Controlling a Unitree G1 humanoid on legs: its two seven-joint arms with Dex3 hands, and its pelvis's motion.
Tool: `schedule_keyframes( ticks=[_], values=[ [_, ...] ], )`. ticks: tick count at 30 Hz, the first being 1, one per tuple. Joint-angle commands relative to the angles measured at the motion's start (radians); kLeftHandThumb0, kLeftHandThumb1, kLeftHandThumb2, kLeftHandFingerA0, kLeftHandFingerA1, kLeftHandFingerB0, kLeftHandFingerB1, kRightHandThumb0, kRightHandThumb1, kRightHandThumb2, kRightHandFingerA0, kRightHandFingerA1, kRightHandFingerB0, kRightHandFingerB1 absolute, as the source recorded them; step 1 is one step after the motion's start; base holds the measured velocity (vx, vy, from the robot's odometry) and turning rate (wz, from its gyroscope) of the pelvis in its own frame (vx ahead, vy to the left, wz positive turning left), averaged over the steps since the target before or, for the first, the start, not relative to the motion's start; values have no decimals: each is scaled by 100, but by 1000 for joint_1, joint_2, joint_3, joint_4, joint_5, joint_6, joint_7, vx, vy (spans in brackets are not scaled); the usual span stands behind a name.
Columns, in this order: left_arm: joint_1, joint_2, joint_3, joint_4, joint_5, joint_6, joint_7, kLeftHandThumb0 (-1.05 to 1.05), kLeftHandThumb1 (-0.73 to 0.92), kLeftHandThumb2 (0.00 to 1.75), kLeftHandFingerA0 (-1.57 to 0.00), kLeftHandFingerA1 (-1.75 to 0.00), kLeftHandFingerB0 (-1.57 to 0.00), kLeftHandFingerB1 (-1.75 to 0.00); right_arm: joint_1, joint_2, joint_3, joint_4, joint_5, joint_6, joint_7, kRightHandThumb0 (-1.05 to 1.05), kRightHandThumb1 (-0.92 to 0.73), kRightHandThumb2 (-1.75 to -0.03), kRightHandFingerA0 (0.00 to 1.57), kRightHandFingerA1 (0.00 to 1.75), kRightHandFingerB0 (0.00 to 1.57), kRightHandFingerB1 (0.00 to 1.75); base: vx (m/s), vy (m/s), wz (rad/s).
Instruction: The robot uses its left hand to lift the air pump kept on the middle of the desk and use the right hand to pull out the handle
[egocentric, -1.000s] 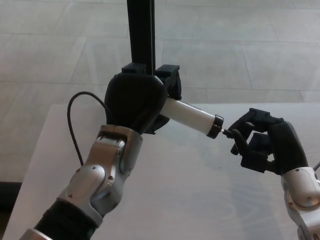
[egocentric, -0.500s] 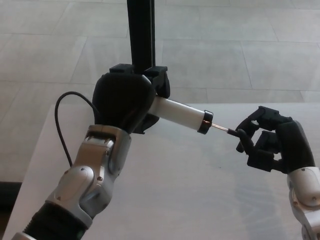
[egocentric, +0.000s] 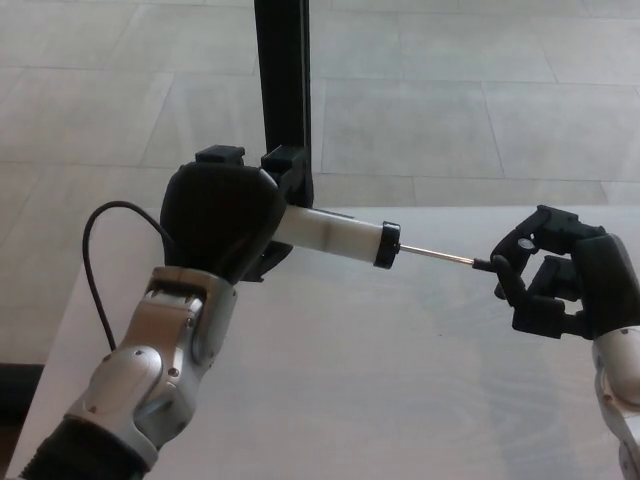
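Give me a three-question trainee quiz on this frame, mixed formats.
1. True or false: the white cylindrical air pump with a black end cap is resting flat on the pale wooden desk.
2. Multiple choice: the thin metal rod runs from the pump's cap to A) the black vertical post, B) the robot's right hand, C) the black cable.
3. Fill in: the pump's body is held in the robot's ____ hand.

Key: 1 false, it is lifted off the desk; 2 B; 3 left.
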Motion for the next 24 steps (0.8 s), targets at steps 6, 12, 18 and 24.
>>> schedule_keyframes(
  ticks=[6,12,18,24],
  values=[
    [19,37,22,20,-13,-35,35,-15,61,84,-82,-175,-64,-144,-19,-63,-53,-12,-1,39,15,-14,-43,-119,89,175,83,156,0,0,0],
    [20,43,29,24,-14,-32,40,-11,57,84,-85,-175,-63,-147,-19,-80,-70,7,2,18,18,-13,-43,-119,90,175,84,156,0,0,0],
    [23,55,21,32,7,-30,54,-11,56,81,-90,-175,-62,-145,-12,-83,-79,11,7,7,21,-12,-43,-121,90,175,84,157,0,0,0],
    [44,62,24,10,4,-3,6,-13,60,83,-88,-175,-61,-144,-15,-77,-80,19,4,10,13,-12,-46,-112,87,175,83,153,0,0,0]
  ],
)
